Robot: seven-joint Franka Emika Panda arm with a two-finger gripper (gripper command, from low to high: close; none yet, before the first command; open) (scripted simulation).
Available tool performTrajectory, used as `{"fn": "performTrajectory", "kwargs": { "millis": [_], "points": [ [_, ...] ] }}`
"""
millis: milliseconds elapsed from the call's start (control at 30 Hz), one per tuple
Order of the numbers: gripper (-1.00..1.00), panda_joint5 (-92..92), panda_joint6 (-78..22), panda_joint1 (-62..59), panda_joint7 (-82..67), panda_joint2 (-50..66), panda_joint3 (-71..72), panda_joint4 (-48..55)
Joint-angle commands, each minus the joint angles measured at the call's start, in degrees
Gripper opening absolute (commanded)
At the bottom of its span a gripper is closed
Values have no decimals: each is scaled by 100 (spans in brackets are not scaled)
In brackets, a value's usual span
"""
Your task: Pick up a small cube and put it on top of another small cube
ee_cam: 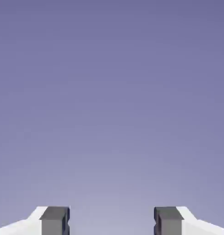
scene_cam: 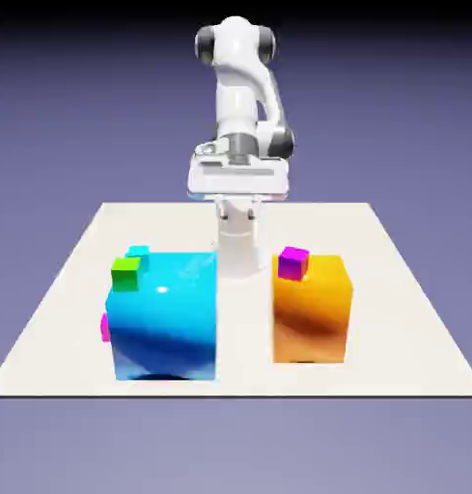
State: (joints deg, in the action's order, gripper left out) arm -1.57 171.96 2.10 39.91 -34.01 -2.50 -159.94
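Note:
The small cube [scene_cam: 105, 326], hot pink, peeks out from behind the left side of the big blue block [scene_cam: 167, 314], low near the table and mostly hidden. Another small cube [scene_cam: 293, 261], purple-violet, sits on the top front corner of the big orange block [scene_cam: 313, 309]. My gripper [scene_cam: 237, 209] hangs high over the table's far middle, behind and between the two blocks, away from both cubes. In the hand view my gripper [ee_cam: 112, 220] is open; its grey fingertips [ee_cam: 54, 220] stand wide apart with only the plain backdrop between them.
A tiny green cube [scene_cam: 126, 274] and a tiny cyan cube [scene_cam: 138, 252] sit on the blue block's top left corner. A gap runs between the blue and orange blocks. The pale table [scene_cam: 403, 318] ends just in front of both blocks.

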Motion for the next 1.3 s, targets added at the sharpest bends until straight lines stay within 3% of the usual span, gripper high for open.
{"fn": "performTrajectory", "kwargs": {
  "millis": [0,1267],
  "points": [
    [0,-131,-170,117,-212,-112,-208,88],
    [0,-5086,-6630,4566,-8247,-4382,-8099,3446]
  ]
}}
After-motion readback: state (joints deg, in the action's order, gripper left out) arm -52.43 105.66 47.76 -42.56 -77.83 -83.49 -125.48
